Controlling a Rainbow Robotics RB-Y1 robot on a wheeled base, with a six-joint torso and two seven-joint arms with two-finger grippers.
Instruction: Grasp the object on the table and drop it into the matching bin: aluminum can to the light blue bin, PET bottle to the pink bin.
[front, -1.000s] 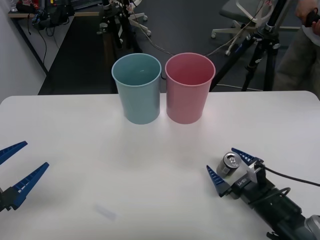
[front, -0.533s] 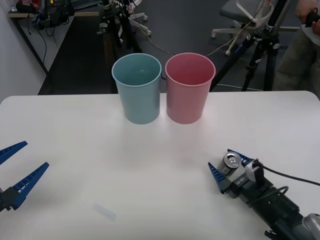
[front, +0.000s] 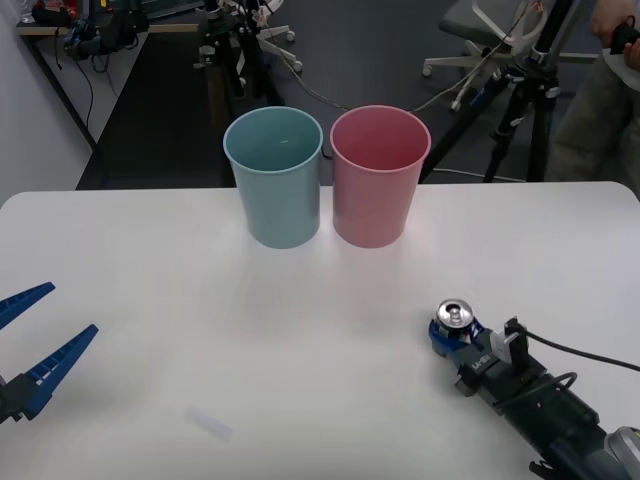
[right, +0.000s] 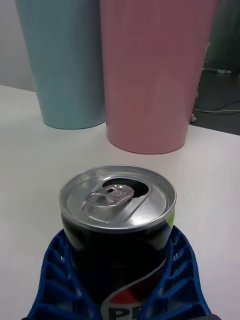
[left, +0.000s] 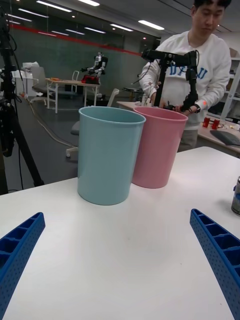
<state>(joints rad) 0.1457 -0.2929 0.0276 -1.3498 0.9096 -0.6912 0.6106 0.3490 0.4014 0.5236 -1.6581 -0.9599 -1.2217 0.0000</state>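
The aluminum can, silver-topped with a dark printed body, stands upright on the white table at the front right. My right gripper is shut on it, its blue fingers pressed against both sides of the can. At the table's far edge stand the light blue bin and, touching it on the right, the pink bin. Both bins rise just beyond the can in the right wrist view. My left gripper waits open and empty at the front left.
A tripod and an office chair stand on the floor behind the table. In the left wrist view a person stands behind the bins, not touching them. Bare tabletop lies between the can and the bins.
The right gripper's fingers have shut from open on either side of the can to tight against it. The can shifted slightly. The left arm has not moved.
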